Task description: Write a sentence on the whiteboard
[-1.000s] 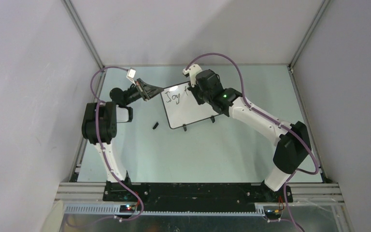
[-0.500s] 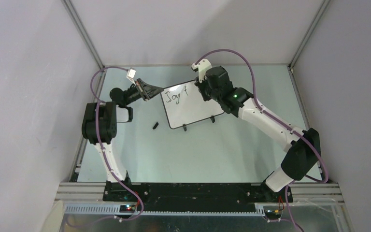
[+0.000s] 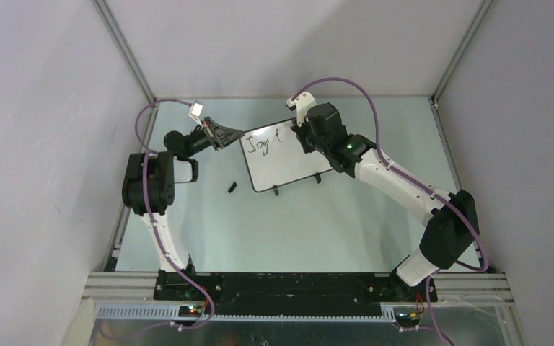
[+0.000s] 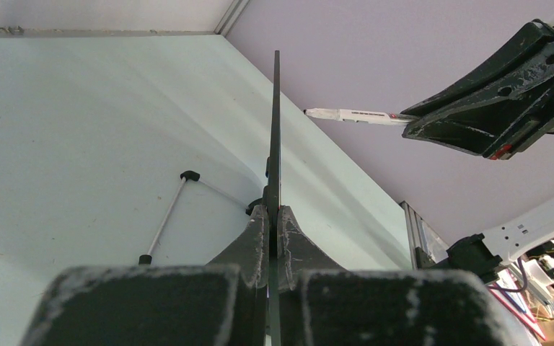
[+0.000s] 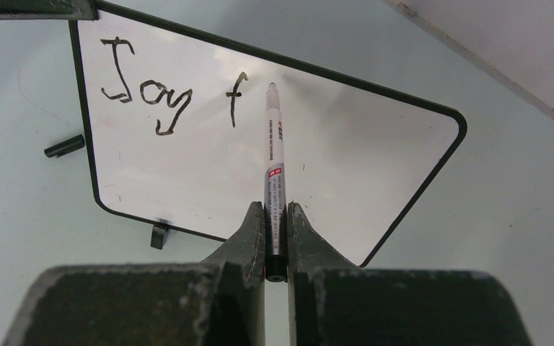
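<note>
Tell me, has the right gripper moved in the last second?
Yes. In the top view the right gripper slid rightward along the whiteboard, uncovering the f.

Whiteboard [image 5: 346, 166]: glossy white face, thin black frame, black feet.
Sentence [image 5: 164, 101]: black strokes, reads "Joy f".
Marker pen [image 5: 274, 162]: white barrel, red label band, grey print, black butt end.
Right tool [image 5: 275, 210], left tool [image 4: 274, 216]: matte black, whitish scuffs along edges (worn speckle, no real pattern).
Desk [image 3: 296, 223]: plain pale mint green.
Cap [image 3: 233, 187]: black.
Arms [image 3: 397, 180]: white links, black joints; green light [image 3: 347, 147] on right one.
Cables [image 3: 375, 115]: purple.
Walls [image 3: 43, 108]: pale lilac-grey.
</note>
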